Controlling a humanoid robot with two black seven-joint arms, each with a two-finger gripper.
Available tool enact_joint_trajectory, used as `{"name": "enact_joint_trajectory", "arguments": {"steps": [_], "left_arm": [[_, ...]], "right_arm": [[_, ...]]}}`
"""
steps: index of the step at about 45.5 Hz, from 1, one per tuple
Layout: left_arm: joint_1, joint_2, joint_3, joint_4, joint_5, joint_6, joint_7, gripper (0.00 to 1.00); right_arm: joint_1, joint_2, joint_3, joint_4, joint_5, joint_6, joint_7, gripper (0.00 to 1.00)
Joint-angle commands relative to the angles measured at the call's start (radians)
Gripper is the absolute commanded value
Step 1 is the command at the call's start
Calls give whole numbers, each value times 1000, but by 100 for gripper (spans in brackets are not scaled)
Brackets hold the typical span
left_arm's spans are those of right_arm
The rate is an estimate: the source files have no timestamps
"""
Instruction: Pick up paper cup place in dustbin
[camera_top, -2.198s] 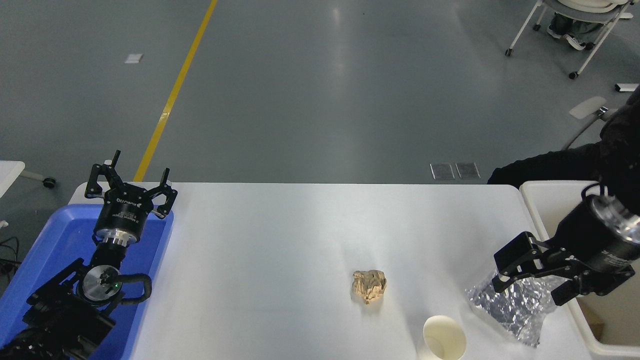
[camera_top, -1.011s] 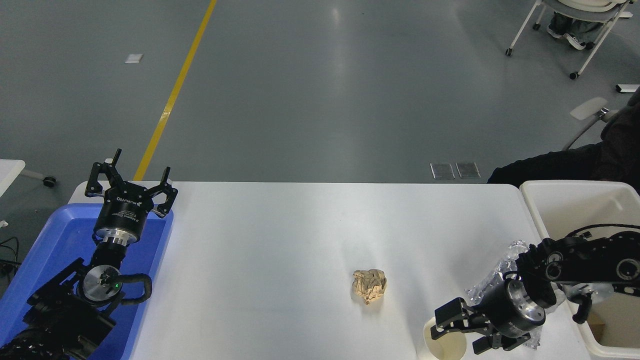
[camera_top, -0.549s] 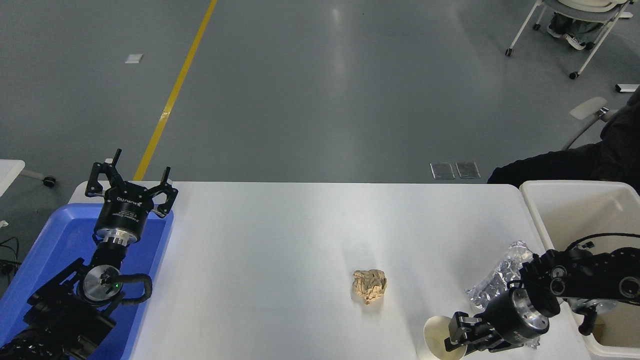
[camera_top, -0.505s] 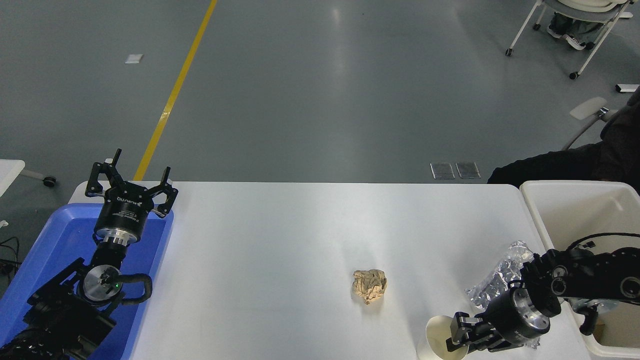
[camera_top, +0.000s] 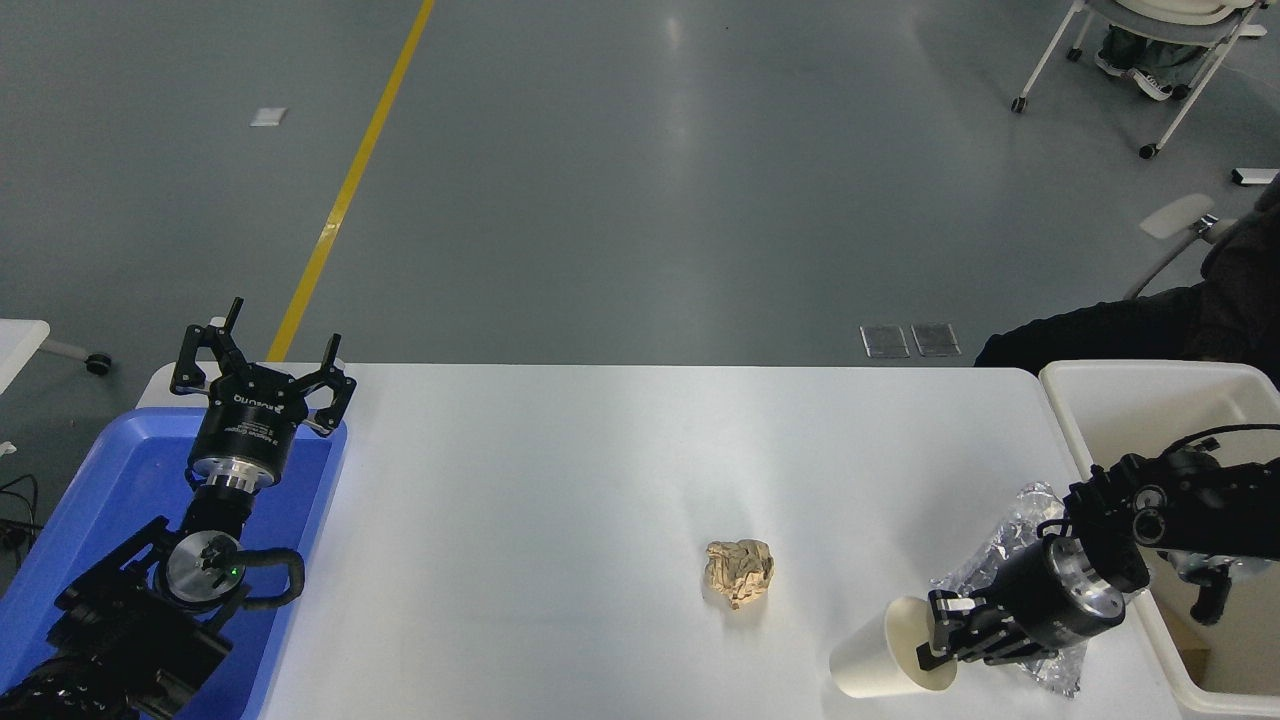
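Note:
The cream-white paper cup (camera_top: 880, 656) is near the table's front right, tilted with its mouth toward the right and its base to the left. My right gripper (camera_top: 938, 643) is shut on the cup's rim and holds it lifted a little. The off-white dustbin (camera_top: 1085, 395) stands off the table's right edge, its deep inside partly hidden by my right arm. My left gripper (camera_top: 262, 358) is parked open above the far corner of the blue tray.
A crumpled tan paper ball (camera_top: 739, 571) lies at mid-table, left of the cup. A crinkled silver foil bag (camera_top: 1010, 540) lies under my right wrist. A blue tray (camera_top: 130, 470) sits at the left edge. A person in dark clothing sits at the far right.
My right gripper came down from above the foil bag to the cup, shut on its rim, then lifted and tilted it, moving slightly right and up.

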Motion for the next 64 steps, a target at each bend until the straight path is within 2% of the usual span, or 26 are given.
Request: {"name": "enact_joint_trajectory", "arguments": {"steps": [1, 7, 16, 31, 41, 46, 56, 64], "left_arm": [[0, 0, 0, -1, 0, 1, 0, 100], [0, 0, 0, 1, 0, -1, 0, 100], [0, 0, 0, 1, 0, 1, 0, 100], [0, 0, 0, 1, 0, 1, 0, 100], [0, 0, 0, 1, 0, 1, 0, 100], [0, 0, 0, 1, 0, 1, 0, 100], [0, 0, 0, 1, 0, 1, 0, 100], [0, 0, 0, 1, 0, 1, 0, 100]], "right_arm": [[356, -103, -144, 68, 33, 129, -11, 0], [681, -79, -394, 125, 62, 129, -8, 0], [1060, 76, -659, 200, 228, 129, -3, 0], [1259, 208, -713, 236, 314, 129, -3, 0], [1253, 210, -765, 224, 280, 129, -17, 0], [1245, 141, -828, 171, 159, 129, -19, 0], [1122, -124, -831, -40, -136, 129, -17, 0], [874, -328, -712, -278, -179, 106, -15, 0]]}}
